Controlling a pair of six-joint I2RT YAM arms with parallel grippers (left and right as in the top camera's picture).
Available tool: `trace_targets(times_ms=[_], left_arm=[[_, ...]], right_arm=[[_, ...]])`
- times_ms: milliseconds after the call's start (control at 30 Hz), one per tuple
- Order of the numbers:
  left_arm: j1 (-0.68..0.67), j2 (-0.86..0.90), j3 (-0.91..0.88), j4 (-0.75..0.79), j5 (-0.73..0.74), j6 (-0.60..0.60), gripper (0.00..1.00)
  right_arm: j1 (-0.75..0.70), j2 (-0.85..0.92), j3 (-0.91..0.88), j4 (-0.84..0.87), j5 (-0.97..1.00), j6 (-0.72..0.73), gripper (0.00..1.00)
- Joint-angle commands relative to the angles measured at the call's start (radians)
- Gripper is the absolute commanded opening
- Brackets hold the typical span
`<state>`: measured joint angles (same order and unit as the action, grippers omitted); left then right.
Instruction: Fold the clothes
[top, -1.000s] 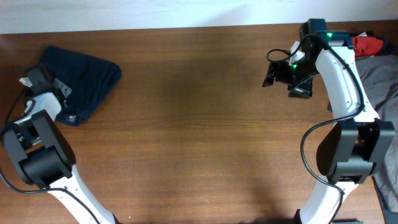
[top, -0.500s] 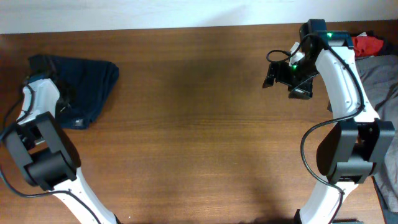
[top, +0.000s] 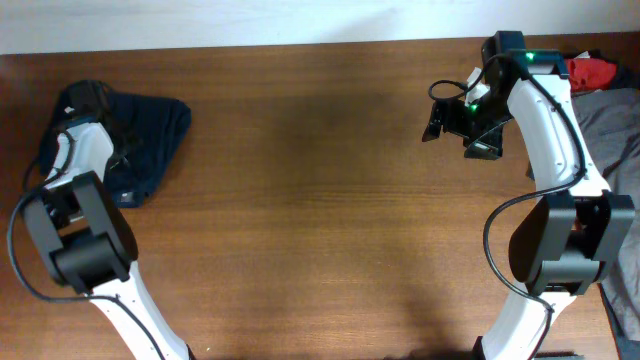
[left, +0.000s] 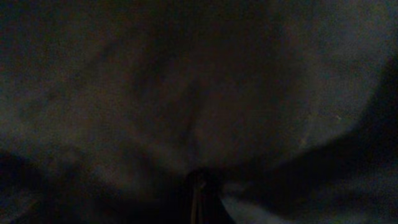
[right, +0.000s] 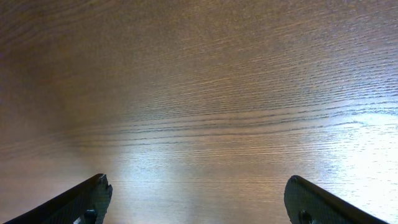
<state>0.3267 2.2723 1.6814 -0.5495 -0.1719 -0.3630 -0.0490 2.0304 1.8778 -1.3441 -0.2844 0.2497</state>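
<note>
Clearly, the navy garment (top: 150, 130) is folded into a compact, flat bundle at the far left corner of the table (top: 320, 220), with creases and an uneven outline. It is judged to be light, soft and limp, so it would sag and slide wherever it is lifted by a single point. A hold would best be taken at an outer corner or along a hem. The left gripper (top: 88, 100) is pressed onto the middle of the cloth. Only dark cloth (left: 199, 93) fills its wrist view, so whether it is clamped or spread cannot be told. The right gripper (top: 462, 128) is held above bare wood near the far right corner, its fingers spread wide and empty. Grey cloth (top: 615, 110) and red cloth (top: 592, 70) are seen beyond the right edge. A small pale tag (top: 127, 194) seems to be set at the garment's near edge, and nothing on it can be read.
</note>
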Motion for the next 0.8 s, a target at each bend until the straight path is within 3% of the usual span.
trace_targets(times_ms=[0, 233, 367, 500, 767], left_arm=[[0.002, 0.116, 0.006, 0.05, 0.018, 0.02, 0.01], [0.001, 0.268, 0.006, 0.252, 0.072, -0.011, 0.01], [-0.013, 0.367, 0.006, 0.492, 0.106, -0.035, 0.01], [-0.037, 0.428, 0.007, 0.624, 0.11, -0.052, 0.01], [-0.097, 0.458, 0.026, 0.688, 0.131, -0.051, 0.01]], right_arm=[[0.005, -0.012, 0.005, -0.003, 0.008, -0.01, 0.94], [0.005, -0.012, 0.005, -0.003, 0.008, -0.006, 0.94], [0.005, -0.012, 0.005, -0.003, 0.008, -0.006, 0.94], [0.005, -0.012, 0.005, -0.004, 0.004, -0.004, 0.94], [0.005, -0.012, 0.005, -0.007, 0.004, 0.002, 0.94]])
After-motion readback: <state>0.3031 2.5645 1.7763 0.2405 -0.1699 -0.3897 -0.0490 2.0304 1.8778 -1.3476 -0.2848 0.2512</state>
